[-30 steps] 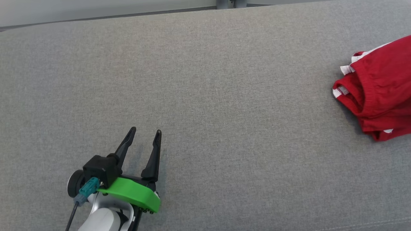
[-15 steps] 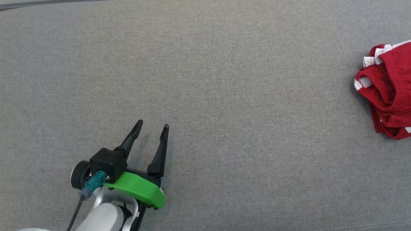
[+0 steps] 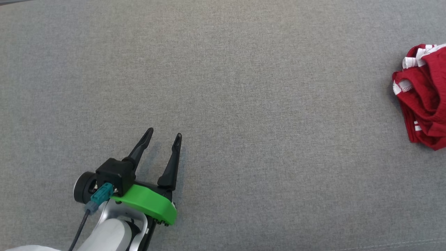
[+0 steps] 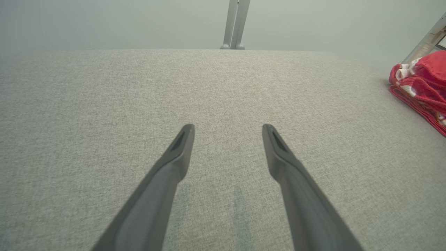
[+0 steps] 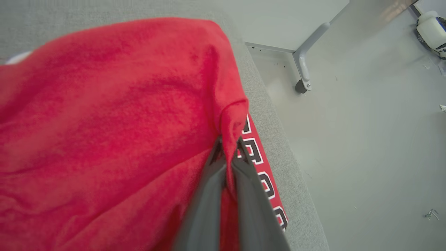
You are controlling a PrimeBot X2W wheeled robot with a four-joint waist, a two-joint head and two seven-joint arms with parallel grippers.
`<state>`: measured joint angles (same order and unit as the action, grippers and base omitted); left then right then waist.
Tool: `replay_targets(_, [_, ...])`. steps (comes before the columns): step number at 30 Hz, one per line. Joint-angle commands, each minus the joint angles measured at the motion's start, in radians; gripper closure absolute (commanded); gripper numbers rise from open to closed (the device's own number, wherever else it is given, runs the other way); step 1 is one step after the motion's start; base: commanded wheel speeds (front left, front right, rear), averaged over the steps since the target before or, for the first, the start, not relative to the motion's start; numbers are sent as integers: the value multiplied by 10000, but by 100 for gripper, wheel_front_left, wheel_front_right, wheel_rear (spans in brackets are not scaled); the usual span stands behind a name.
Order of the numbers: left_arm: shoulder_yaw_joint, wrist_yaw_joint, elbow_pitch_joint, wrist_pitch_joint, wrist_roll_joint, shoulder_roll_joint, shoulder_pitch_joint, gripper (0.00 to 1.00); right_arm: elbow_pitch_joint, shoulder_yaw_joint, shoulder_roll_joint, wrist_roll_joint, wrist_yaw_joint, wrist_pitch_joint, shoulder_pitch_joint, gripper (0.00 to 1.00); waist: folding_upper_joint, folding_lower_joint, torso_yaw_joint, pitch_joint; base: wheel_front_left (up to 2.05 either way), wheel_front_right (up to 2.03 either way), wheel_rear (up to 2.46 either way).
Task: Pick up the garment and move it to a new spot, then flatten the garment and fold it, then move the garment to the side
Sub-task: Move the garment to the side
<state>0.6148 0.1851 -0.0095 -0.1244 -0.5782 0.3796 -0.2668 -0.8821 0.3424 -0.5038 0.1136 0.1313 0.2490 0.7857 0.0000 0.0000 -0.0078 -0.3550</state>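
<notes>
The garment (image 3: pixel 425 97) is red with white trim and lies bunched at the right edge of the grey fabric surface (image 3: pixel 244 87) in the head view. It also appears at the right edge of the left wrist view, garment (image 4: pixel 423 90). My left gripper (image 3: pixel 163 134) stands open at the lower left, far from the cloth, with nothing between its fingers (image 4: pixel 181 146). In the right wrist view my right gripper (image 5: pixel 228 146) is shut on a fold of the garment (image 5: pixel 122 115), near the surface's edge. A strip of black-and-white lettering (image 5: pixel 259 164) runs along the cloth.
The grey surface's edge (image 5: pixel 278 139) drops to a pale floor (image 5: pixel 366 139), where a metal leg with a caster (image 5: pixel 303 76) stands. Another metal post (image 4: pixel 235 24) rises behind the far edge in the left wrist view.
The head camera has tilted and turned, shifting the whole picture. The garment shows further right and more bunched, drawn toward the right edge. The left gripper keeps its open pose.
</notes>
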Motion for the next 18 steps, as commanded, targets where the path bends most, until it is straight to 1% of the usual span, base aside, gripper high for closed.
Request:
replay_targets(1, [-28,78,-29,-3,67,75,-144,0,-42,114,32,253,-14,-220,100,39,0,0,-12,-11,0,0,0])
replay_targets(2, [-28,83,-35,3,62,76,-145,0,-63,120,83,406,-12,-345,132,0,0,0,-20,-15,0,0,0])
replay_targets(6, [0,104,-32,24,51,91,-140,0,-250,388,170,757,-14,-584,216,0,0,0,-83,-3,0,0,0])
replay_targets(12, [21,135,39,-20,-34,68,-73,0,-475,792,198,1195,-12,-657,222,0,0,0,-210,132,0,0,0])
replay_targets(15, [23,111,59,-59,-81,49,-29,0,-461,777,243,1280,-12,-753,330,0,0,0,-280,215,0,0,0])
replay_targets(18, [17,93,110,-118,-133,38,21,0,-357,510,468,1176,-12,-1006,595,0,0,0,-393,383,0,0,0])
